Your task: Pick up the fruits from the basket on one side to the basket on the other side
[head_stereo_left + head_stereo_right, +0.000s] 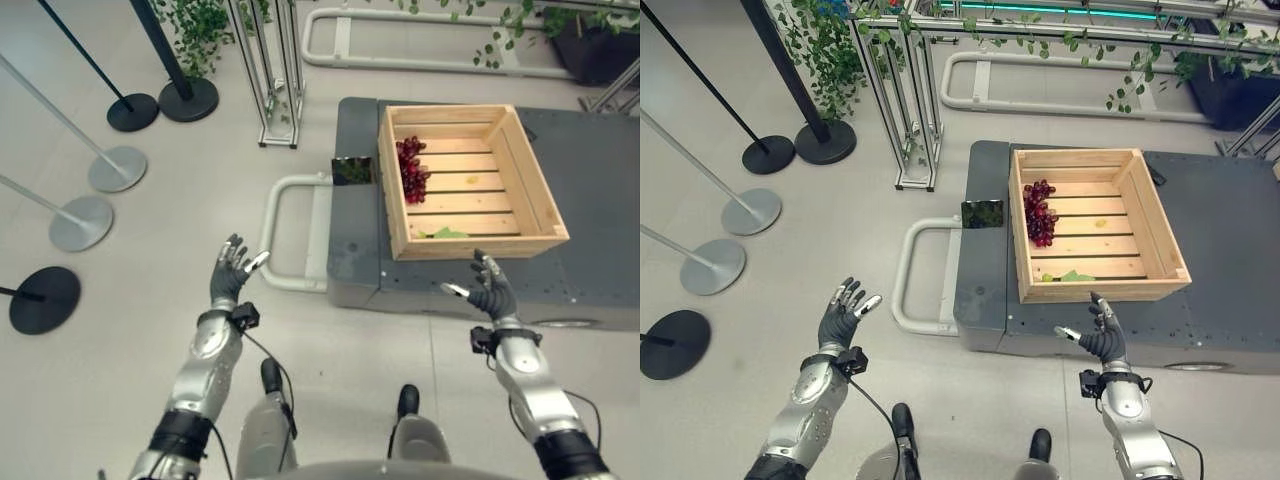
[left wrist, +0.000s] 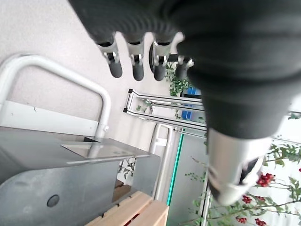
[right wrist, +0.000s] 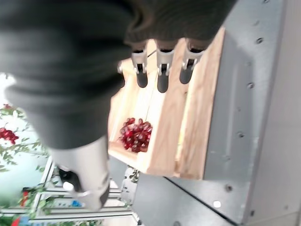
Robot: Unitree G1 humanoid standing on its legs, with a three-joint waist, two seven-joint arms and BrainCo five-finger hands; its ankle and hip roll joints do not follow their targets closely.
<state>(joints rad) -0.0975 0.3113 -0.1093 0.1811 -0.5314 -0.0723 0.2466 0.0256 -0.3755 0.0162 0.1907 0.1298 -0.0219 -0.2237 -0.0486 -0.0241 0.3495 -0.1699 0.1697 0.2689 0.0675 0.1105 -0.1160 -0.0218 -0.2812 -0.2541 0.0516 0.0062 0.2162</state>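
A light wooden crate (image 1: 530, 180) stands on a dark grey cart (image 1: 590, 170). A bunch of dark red grapes (image 1: 411, 168) lies against the crate's left wall, also seen as the grapes (image 3: 135, 134). A green leaf (image 1: 441, 234) rests near the crate's front wall. My right hand (image 1: 490, 290) hovers open just in front of the crate's near wall, holding nothing. My left hand (image 1: 233, 272) is open over the floor, left of the cart's handle, with nothing in it.
The cart has a pale tube handle (image 1: 276, 232) on its left side. Several stanchion bases (image 1: 82, 222) stand on the floor at the left. A metal frame (image 1: 268, 70) and green plants (image 1: 195, 30) stand behind.
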